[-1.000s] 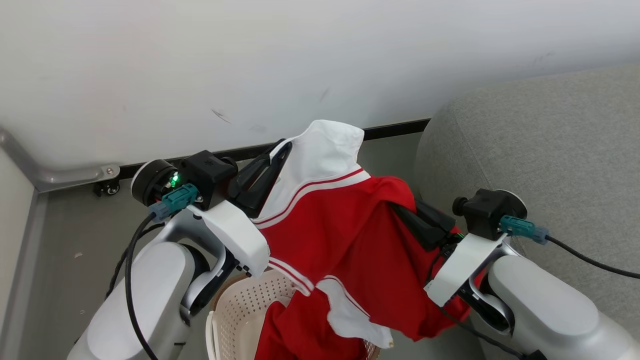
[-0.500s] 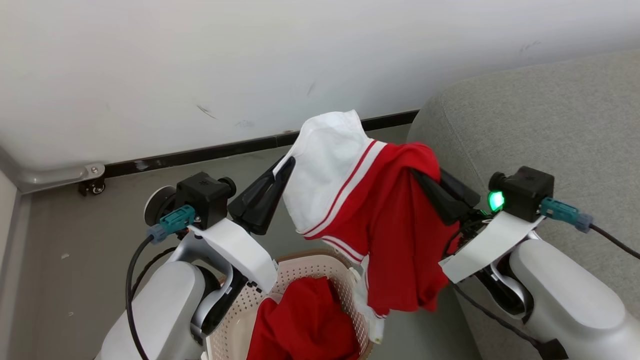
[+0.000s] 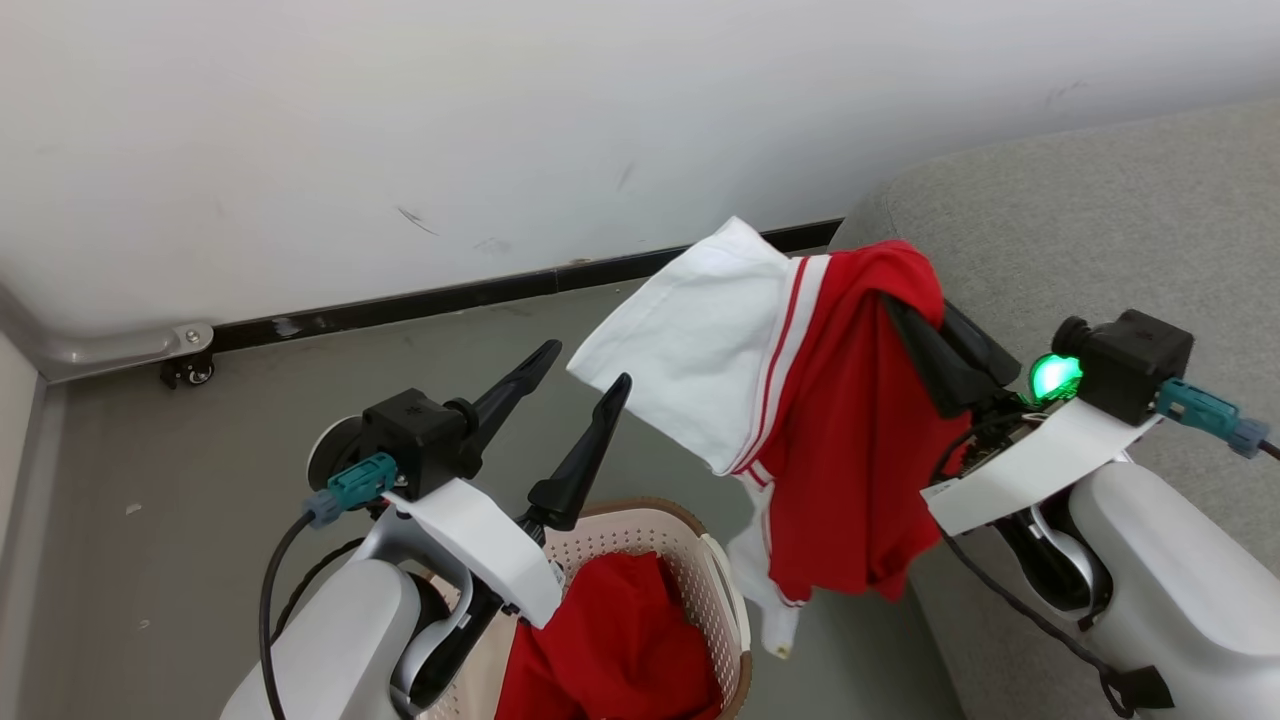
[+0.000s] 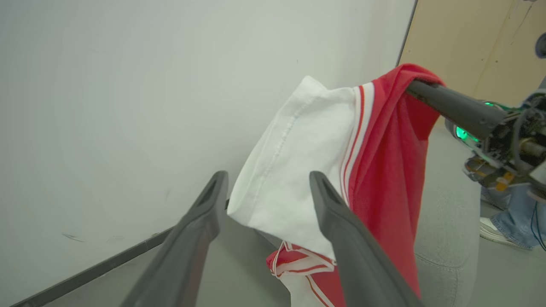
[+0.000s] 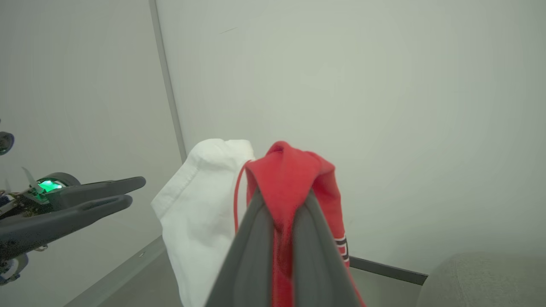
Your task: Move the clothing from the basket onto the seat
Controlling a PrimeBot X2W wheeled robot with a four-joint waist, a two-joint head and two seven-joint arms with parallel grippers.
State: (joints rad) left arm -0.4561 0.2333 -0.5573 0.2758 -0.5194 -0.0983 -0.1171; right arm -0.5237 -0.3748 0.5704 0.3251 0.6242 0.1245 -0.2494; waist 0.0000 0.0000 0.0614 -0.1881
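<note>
In the centre of the head view, the right gripper (image 3: pixel 915 325) pinches a red-and-white garment (image 3: pixel 830 430) hanging just left of the seat (image 3: pixel 1080 220), while the left gripper (image 3: pixel 585 365), jaws spread, sits above the basket (image 3: pixel 700 530), which holds what looks like a second red garment (image 3: pixel 610 640).

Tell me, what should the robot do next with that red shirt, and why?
Probably carry the right gripper over the sofa and lower it. It is shut on the shirt, which hangs beside the sofa, not on it; the left gripper is open.
</note>
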